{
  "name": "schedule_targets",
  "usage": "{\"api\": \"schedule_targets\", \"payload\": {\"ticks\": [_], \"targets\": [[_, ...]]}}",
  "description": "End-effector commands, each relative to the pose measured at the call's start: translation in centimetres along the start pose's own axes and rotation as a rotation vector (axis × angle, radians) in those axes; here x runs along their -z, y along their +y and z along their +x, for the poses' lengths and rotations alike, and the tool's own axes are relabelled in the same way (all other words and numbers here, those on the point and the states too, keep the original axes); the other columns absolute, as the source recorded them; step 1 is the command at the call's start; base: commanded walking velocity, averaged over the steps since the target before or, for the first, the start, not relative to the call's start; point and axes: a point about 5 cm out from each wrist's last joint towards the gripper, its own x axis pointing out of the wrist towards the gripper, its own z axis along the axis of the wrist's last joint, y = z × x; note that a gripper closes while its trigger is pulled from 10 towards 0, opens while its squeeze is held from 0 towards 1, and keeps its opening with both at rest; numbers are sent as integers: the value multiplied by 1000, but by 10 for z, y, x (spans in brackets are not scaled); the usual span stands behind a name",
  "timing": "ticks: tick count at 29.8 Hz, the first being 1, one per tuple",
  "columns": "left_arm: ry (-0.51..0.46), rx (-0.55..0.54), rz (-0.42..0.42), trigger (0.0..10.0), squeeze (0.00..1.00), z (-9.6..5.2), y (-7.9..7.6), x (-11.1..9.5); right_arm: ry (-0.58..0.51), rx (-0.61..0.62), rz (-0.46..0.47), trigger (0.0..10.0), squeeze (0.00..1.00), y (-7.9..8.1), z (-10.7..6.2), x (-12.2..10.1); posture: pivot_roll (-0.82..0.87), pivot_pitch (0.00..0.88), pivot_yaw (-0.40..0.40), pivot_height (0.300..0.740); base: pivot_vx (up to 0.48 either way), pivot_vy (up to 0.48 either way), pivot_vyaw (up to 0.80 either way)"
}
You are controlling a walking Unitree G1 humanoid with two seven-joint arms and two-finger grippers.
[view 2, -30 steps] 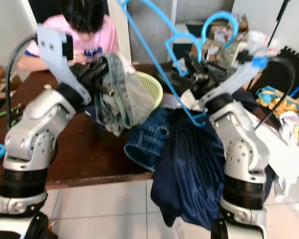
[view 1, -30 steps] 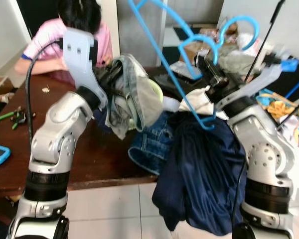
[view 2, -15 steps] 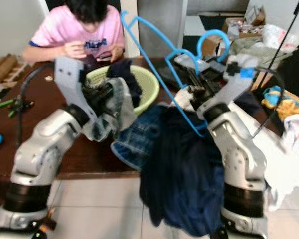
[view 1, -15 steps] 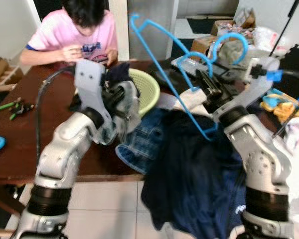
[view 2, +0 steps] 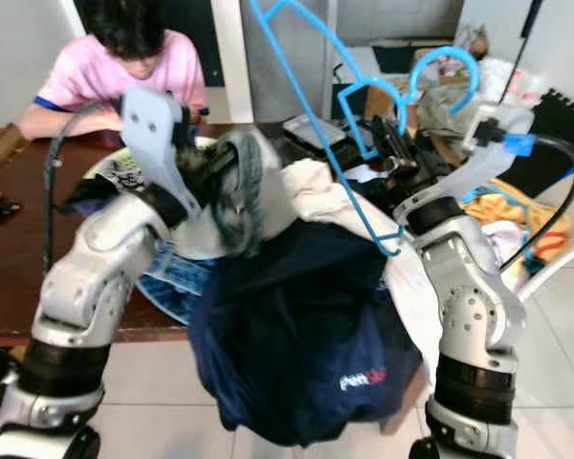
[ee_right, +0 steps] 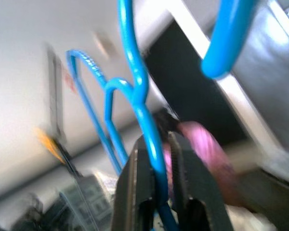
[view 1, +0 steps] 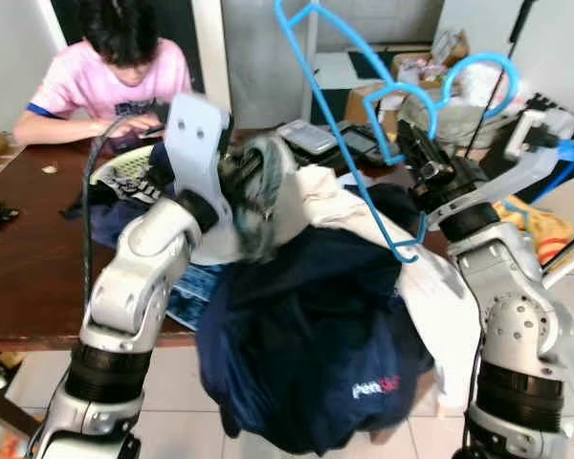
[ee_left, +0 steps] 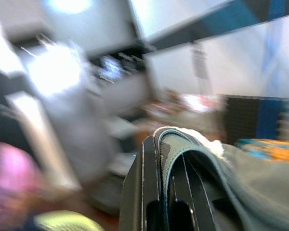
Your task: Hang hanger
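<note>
Right wrist view: right gripper [ee_right: 156, 192] pinches the blue wire hanger [view 1: 349, 182]; left gripper [ee_left: 171, 192] has moved the grey-green garment [view 1: 258, 196] nearer the hanger.

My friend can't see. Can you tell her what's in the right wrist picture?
The right claw pinches a thin blue hanger between its two black fingers. The hanger's loops and hook rise above it against a pale, blurry room, with a blurred pink shape behind the claw.
</note>
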Motion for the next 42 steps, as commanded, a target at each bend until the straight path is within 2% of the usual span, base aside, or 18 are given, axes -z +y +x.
{"api": "schedule_targets", "payload": {"ticks": [1,3,5,12,13,14,15,18,21,23,27,31,33,34,35,37,39,42], "targets": [[-133,-84,175,10000,0,3,18,-33,-135,-37,120,10000,0,3,-2,-22,37,57,1,740,0,-409,0],[-133,-84,175,10000,0,3,18,-33,-135,-37,120,10000,0,3,-2,-22,37,57,1,740,0,-409,0],[-192,-100,290,10000,0,6,22,-49,-180,-6,157,10000,0,-3,-5,-30,35,59,4,740,0,-409,0],[-199,-78,307,10000,0,7,16,-49,-147,73,67,10000,0,-12,-8,-29,32,61,8,740,0,-412,-507],[-194,-44,250,10000,0,8,9,-46,-145,128,35,10000,0,-21,-10,-30,30,62,9,740,0,-412,-800],[-194,-44,250,10000,0,8,9,-46,-145,128,35,10000,0,-21,-10,-30,30,62,9,740,0,-412,-800],[-181,9,151,10000,0,10,-1,-40,-138,203,-13,10000,0,-32,-13,-32,30,62,9,740,0,-360,-800],[-125,173,45,10000,0,10,-37,-18,-50,449,-259,10000,0,-65,-29,-36,21,63,10,740,0,0,-792],[-125,173,45,10000,0,10,-37,-18,-50,449,-259,10000,0,-65,-29,-36,21,63,10,740,0,0,-788],[-69,235,-48,10000,0,8,-59,4,79,582,-476,10000,0,-80,-47,-33,4,59,0,740,0,0,-788],[4,252,-120,10000,0,1,-73,28,179,655,-591,10000,0,-90,-65,-25,-12,62,-1,740,0,0,-788],[149,177,-210,10000,0,-24,-79,67,333,701,-658,10000,0,-91,-102,0,-25,67,-12,740,0,0,-788],[149,177,-210,10000,0,-24,-79,67,333,701,-658,10000,0,-91,-102,0,-25,67,-12,740,0,0,-788],[204,129,-235,10000,0,-37,-76,79,368,701,-649,10000,0,-86,-116,10,-29,71,-16,740,0,0,-788],[204,129,-235,10000,0,-37,-76,79,368,701,-649,10000,0,-86,-116,10,-29,71,-16,740,0,0,-788],[317,59,-238,10000,0,-78,-71,97,411,702,-636,10000,0,-63,-146,29,-36,77,-22,740,0,0,-788],[317,59,-238,10000,0,-78,-71,97,411,702,-636,10000,0,-63,-146,29,-36,77,-22,740,0,0,-788],[419,41,-202,10000,0,-117,-74,107,469,680,-668,10000,0,-41,-160,45,-37,81,-23,740,0,0,-788]]}}
